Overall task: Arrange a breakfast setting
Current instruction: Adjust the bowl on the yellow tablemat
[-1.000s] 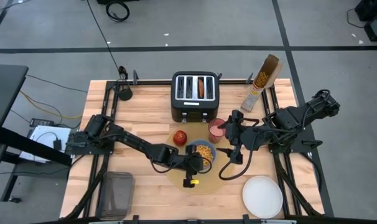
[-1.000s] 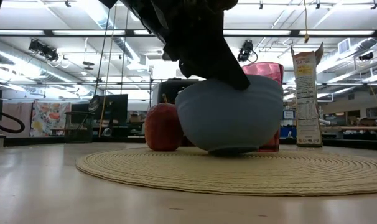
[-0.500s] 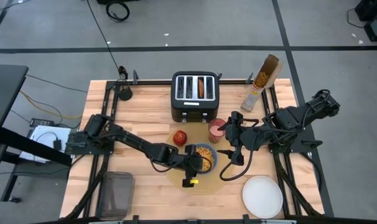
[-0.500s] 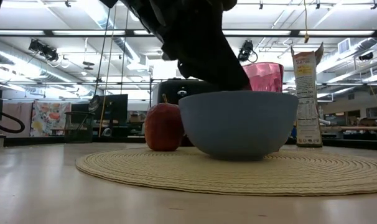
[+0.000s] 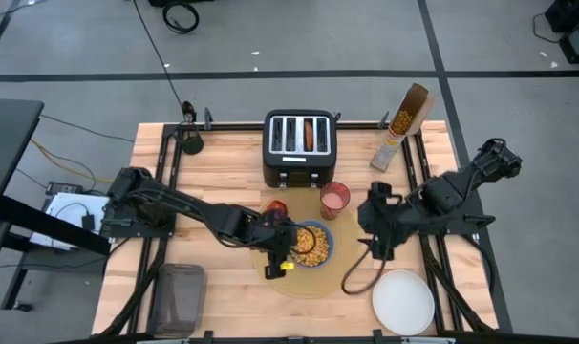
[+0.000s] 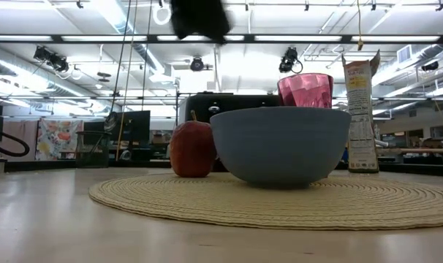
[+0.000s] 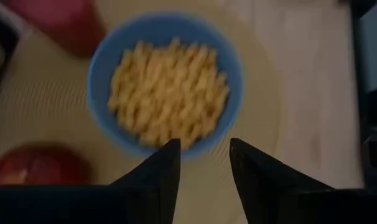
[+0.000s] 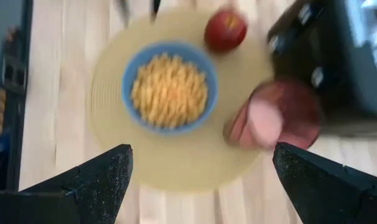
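A blue bowl (image 5: 311,244) full of yellow cereal stands level on the round tan placemat (image 5: 318,277). A red apple (image 6: 191,148) and a pink cup (image 5: 334,199) stand on the mat's far side. My left gripper (image 7: 203,146) hovers open above the mat, just left of the bowl (image 7: 167,84) and clear of it; in the low view it shows only as a dark shape (image 6: 199,18) high up. My right gripper (image 8: 201,158) hangs wide open above the table to the right of the mat, with nothing between its fingers. A white plate (image 5: 402,301) lies at the near right.
A black toaster (image 5: 299,148) stands behind the mat with something brown in one slot. A cereal box (image 5: 401,124) stands at the far right. A dark lidded container (image 5: 180,296) sits at the near left. Bare wood shows left of the mat.
My left gripper has let go of the bowl's rim and risen, drawing back toward the table's left. The bowl, tilted a second ago, now stands level on the placemat. My right gripper has drawn away from the cup toward the table's near right.
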Controlling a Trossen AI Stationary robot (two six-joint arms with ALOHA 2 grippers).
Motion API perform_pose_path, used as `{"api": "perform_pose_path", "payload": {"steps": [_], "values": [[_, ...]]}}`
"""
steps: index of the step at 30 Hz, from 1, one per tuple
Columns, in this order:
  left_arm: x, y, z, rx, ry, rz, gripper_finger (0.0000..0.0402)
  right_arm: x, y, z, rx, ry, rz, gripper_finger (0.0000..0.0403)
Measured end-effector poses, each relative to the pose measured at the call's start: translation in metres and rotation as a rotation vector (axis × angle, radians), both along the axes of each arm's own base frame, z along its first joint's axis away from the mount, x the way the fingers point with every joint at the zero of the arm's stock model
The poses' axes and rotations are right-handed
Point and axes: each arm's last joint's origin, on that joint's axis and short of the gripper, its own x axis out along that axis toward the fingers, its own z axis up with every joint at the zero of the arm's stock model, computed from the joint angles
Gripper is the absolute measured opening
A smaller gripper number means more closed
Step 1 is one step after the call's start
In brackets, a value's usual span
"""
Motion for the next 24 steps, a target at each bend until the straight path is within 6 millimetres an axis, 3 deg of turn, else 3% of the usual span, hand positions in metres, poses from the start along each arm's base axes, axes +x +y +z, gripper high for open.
{"api": "perform_pose_path", "payload": {"steps": [8, 19, 24], "values": [[-0.015, -0.024, -0.011, -0.047, 0.057, 0.040, 0.0144, -0.003, 0.026, -0.073, 0.037, 0.119, 0.002, 0.0389], [-0.041, -0.053, -0.052, -0.127, 0.091, 0.179, 0.0144, 0.028, 0.034, -0.177, 0.021, 0.080, -0.048, 0.0389], [-0.052, -0.060, -0.062, -0.133, 0.129, 0.203, 0.0144, 0.043, 0.040, -0.207, 0.026, 0.094, -0.056, 0.0389]]}}
